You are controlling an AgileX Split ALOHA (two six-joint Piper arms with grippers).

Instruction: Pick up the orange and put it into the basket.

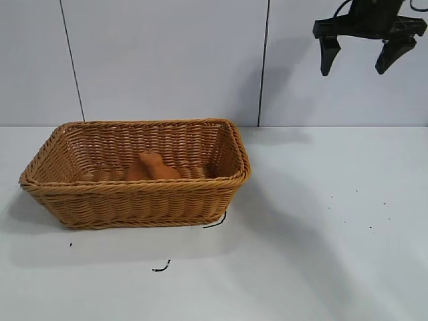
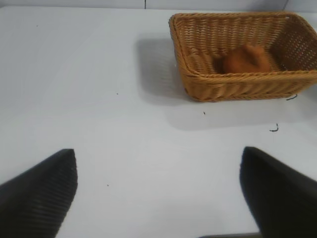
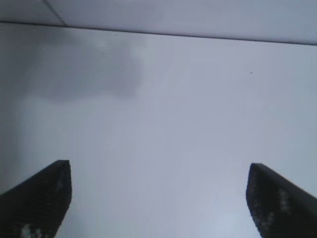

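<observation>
The dull-orange fruit with a knobby neck, the orange (image 1: 151, 166), lies inside the tan wicker basket (image 1: 137, 197) at the table's left. It also shows in the left wrist view (image 2: 245, 60), inside the basket (image 2: 233, 85). My right gripper (image 1: 358, 67) hangs high at the upper right, open and empty, far from the basket; in the right wrist view (image 3: 158, 193) only bare table shows between its fingers. My left gripper (image 2: 158, 188) is open and empty above bare table, well away from the basket; it does not show in the exterior view.
The white table (image 1: 321, 254) carries small dark specks and two short black scraps (image 1: 160, 268) near the basket's front. A pale panelled wall (image 1: 167, 60) stands behind the table.
</observation>
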